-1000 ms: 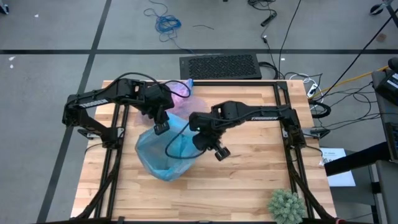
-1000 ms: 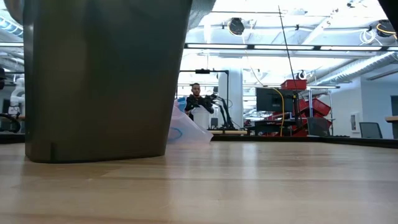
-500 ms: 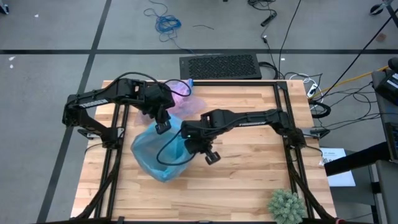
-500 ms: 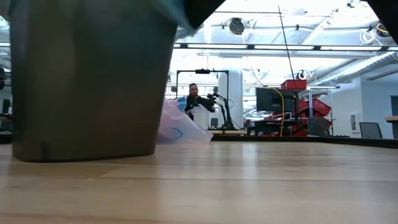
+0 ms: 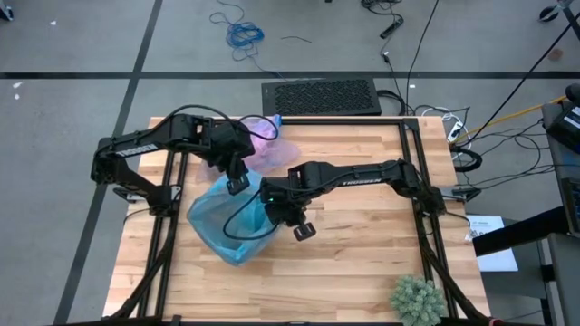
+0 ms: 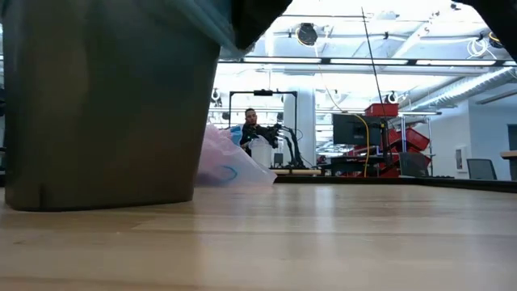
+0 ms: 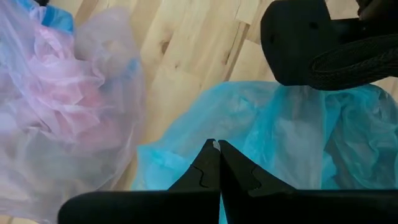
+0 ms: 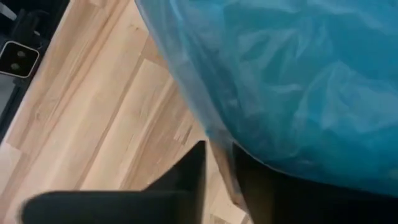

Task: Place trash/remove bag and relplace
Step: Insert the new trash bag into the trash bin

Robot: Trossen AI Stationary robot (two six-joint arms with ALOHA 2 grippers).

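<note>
A dark bin (image 6: 105, 105) stands left of the table's middle with a light blue bag (image 5: 222, 226) draped over its top. The lavender-pink bag (image 5: 270, 145) lies crumpled on the wood behind it, toward the far edge. My left gripper (image 7: 216, 146) is shut at the blue bag's far rim. My right gripper (image 8: 217, 155) is at the blue bag's right side (image 8: 298, 74), its fingers a narrow gap apart with wood showing between them. Whether it touches the plastic I cannot tell. The trash is out of view. My left gripper pinches the far edge of the light blue bag (image 7: 186, 155) at its shut fingertips, slanting down from the table's far left. The plastic spreads slack from the tips over the bin; one layer or several, I cannot tell.
A green spiky plant (image 5: 417, 297) sits at the near right corner. A black mat (image 5: 319, 96) lies on the floor beyond the far edge. Bare wood stretches right of the bin (image 5: 362, 244). A person (image 6: 254, 125) stands far back in the room.
My right gripper has gone down and toward the table's left, up against the blue bag's right side. The bin with the blue bag has slid a little toward the left edge.
</note>
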